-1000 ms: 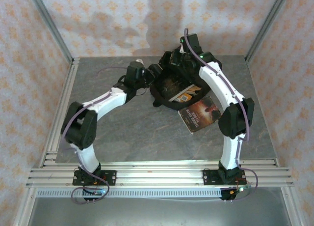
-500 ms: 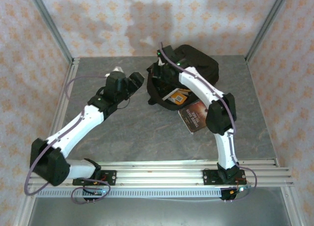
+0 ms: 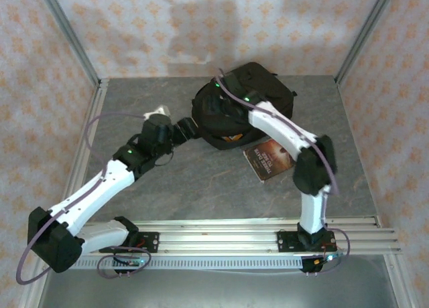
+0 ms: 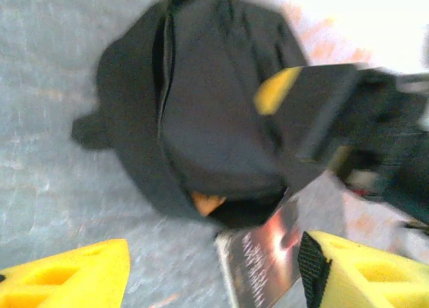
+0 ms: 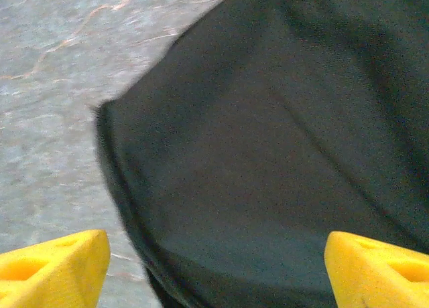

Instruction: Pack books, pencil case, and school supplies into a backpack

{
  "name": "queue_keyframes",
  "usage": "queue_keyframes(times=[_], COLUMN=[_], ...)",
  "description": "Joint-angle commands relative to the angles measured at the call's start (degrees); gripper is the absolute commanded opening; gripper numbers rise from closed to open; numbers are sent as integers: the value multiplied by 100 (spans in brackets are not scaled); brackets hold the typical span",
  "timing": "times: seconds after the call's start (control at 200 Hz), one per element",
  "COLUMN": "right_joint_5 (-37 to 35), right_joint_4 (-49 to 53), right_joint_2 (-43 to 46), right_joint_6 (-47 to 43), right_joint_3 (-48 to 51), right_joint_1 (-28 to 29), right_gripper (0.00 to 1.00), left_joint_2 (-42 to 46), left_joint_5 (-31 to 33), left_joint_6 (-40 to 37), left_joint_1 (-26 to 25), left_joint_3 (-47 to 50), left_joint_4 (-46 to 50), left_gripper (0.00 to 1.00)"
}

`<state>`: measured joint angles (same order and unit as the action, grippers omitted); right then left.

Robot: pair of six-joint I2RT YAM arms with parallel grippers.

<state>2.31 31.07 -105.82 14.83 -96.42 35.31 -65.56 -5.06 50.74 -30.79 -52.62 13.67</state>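
The black backpack [image 3: 251,97] lies at the back middle of the table, its flap down over the opening. An orange book corner [image 3: 232,139] pokes out at its near edge. A dark brown book [image 3: 271,157] lies flat on the table, its far end tucked under the backpack [image 4: 214,120]. My right gripper [image 3: 206,106] hovers open over the backpack's left side, with black fabric [image 5: 268,154] below its fingers [image 5: 60,264]. My left gripper [image 3: 190,128] stands open just left of the backpack, holding nothing. The pencil case and school supplies are hidden.
Grey table [image 3: 174,181] stretches to the left and front of the backpack. Aluminium rails [image 3: 221,231] run along the near edge and patterned walls close in the other three sides. The right arm [image 3: 288,130] arches over the brown book.
The backpack's flap has dropped over the books that showed inside. The right gripper has moved left and forward over the backpack. The left arm has drawn back to the left and toward the front.
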Motion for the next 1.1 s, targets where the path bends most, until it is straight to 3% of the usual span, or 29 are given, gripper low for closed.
queue_keyframes(times=[0.0,0.21,0.31,0.415,0.641,0.886,1.096], right_joint_5=[-1406,-1570,-1005,-700,366,1378,1663], right_joint_4=[-654,-461,-386,-396,-546,-1262,-1363], right_joint_2=[1195,1414,916,424,-139,556,1356], right_joint_6=[292,1544,1657,1630,1771,2404,2841], right_joint_3=[1202,2769,2778,2677,2834,4155,5067], right_joint_1=[-410,-2157,-2896,-3305,-3443,-3440,-3069], right_gripper=[79,78,79,81,78,75,75], left_joint_2=[-42,-278,-466,-609,-695,-788,-1036], left_joint_5=[-7,68,-53,-135,-79,57,6], left_joint_6=[-457,-490,-416,-425,-484,-530,-446], left_joint_1=[-397,-827,-868,-877,-877,-877,-877], left_joint_3=[226,529,584,559,560,507,494], left_joint_4=[69,-154,-316,-323,-253,-100,-93], left_gripper=[68,68,68,68,67,68,68])
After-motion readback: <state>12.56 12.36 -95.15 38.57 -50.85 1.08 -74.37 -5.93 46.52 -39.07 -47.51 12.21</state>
